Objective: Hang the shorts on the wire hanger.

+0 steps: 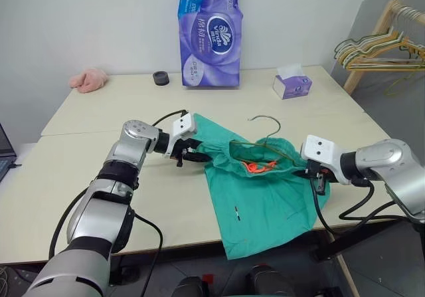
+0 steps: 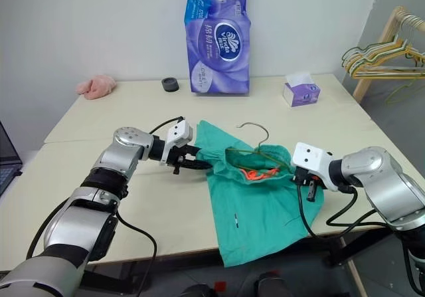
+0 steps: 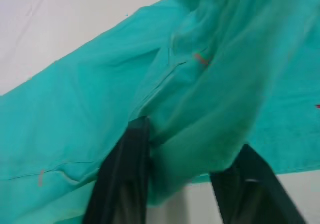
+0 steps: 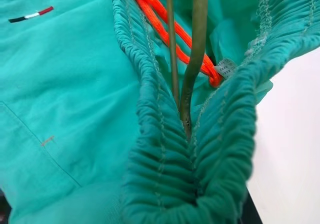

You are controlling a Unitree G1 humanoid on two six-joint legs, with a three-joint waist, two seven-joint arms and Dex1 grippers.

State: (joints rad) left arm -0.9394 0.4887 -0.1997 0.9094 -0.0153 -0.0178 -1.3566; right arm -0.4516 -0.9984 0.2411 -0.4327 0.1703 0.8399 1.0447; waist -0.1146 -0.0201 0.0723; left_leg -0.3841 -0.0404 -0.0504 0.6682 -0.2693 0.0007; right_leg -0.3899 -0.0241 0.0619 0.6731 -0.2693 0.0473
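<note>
Lots tucked away under the cloth here

We can see the wire hanger's hook, most of its shoulders and part of its bottom bar, the rest of its triangle is buried inside the shorts (image 1: 265, 197). The right gripper (image 1: 319, 177) has its fingers in view, pinching the right end of the bunched waistband. The left wrist view is blurry, and a fold hides part of the left gripper (image 3: 197, 179) fingers (image 3: 125, 179). The rack of hangers (image 1: 382, 48) gets cut off at the picture's edge.
</note>
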